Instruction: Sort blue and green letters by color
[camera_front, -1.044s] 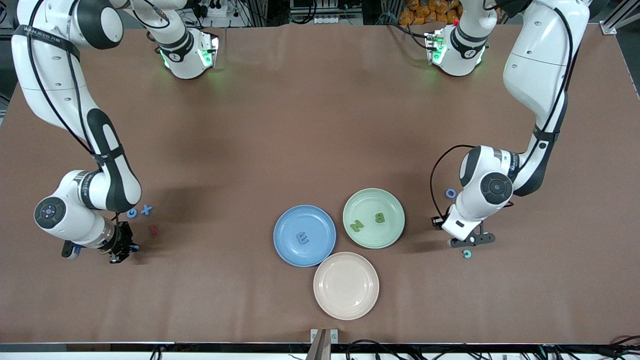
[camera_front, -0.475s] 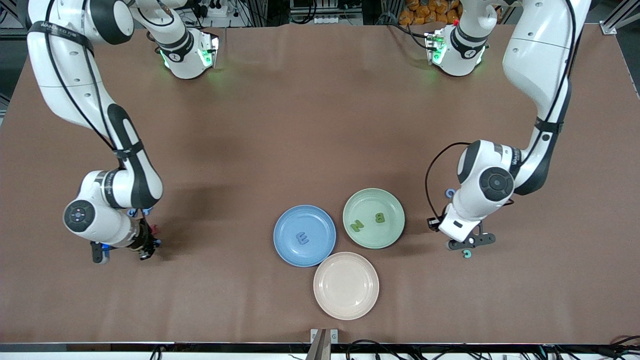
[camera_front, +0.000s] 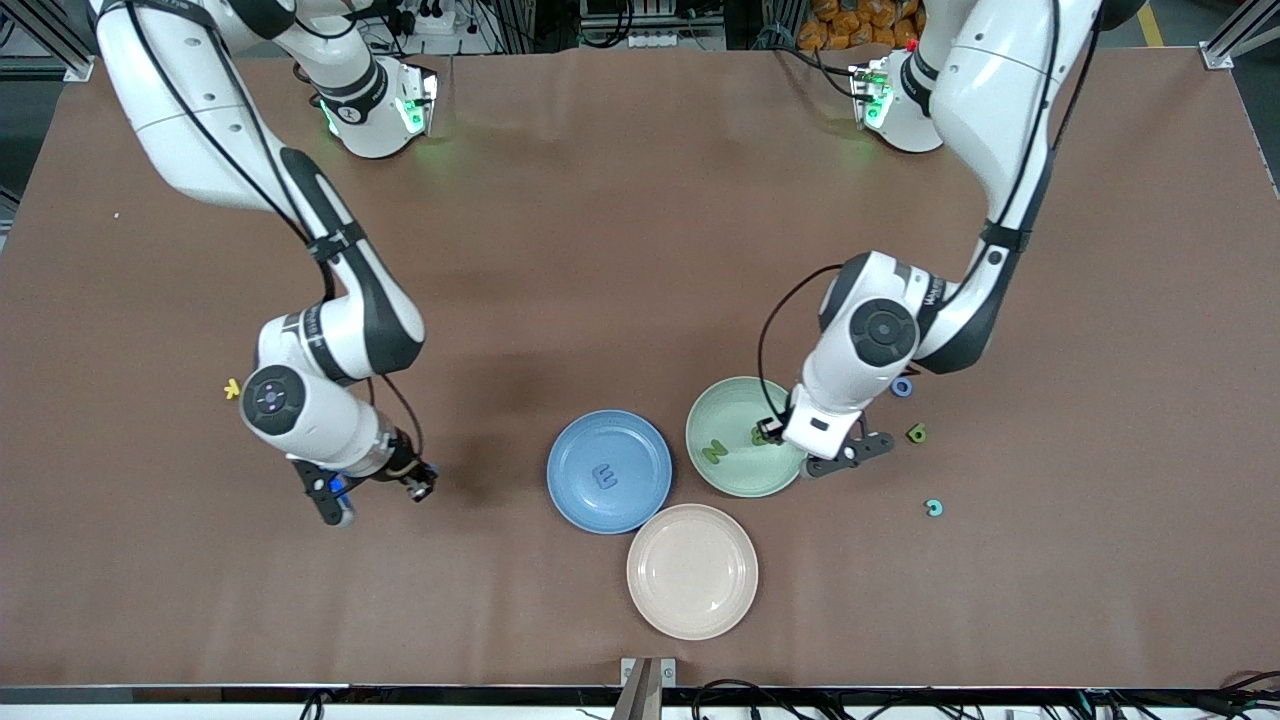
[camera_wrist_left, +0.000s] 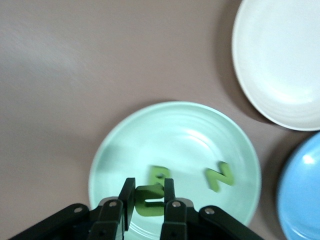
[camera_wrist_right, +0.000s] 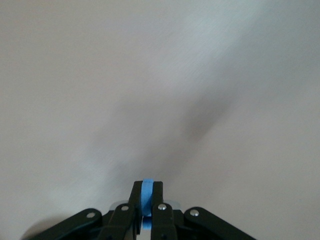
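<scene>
The brown surface (camera_front: 620, 250) carries three plates: blue plate (camera_front: 575, 495) with a blue letter E (camera_front: 604, 477), green plate (camera_front: 735, 470) with green letters N (camera_front: 714, 451) and B (camera_wrist_left: 159, 173), and a bare cream plate (camera_front: 692, 571). The left pincer (camera_wrist_left: 148, 201) hangs over the green plate, clamping a green letter (camera_wrist_left: 149, 206). The right pincer (camera_wrist_right: 146, 200), over bare surface toward the right arm's end, grips a blue letter (camera_wrist_right: 147, 196).

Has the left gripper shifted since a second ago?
Yes. The left gripper, shut on a green letter, has moved from beside the teal letter to over the green plate.
</scene>
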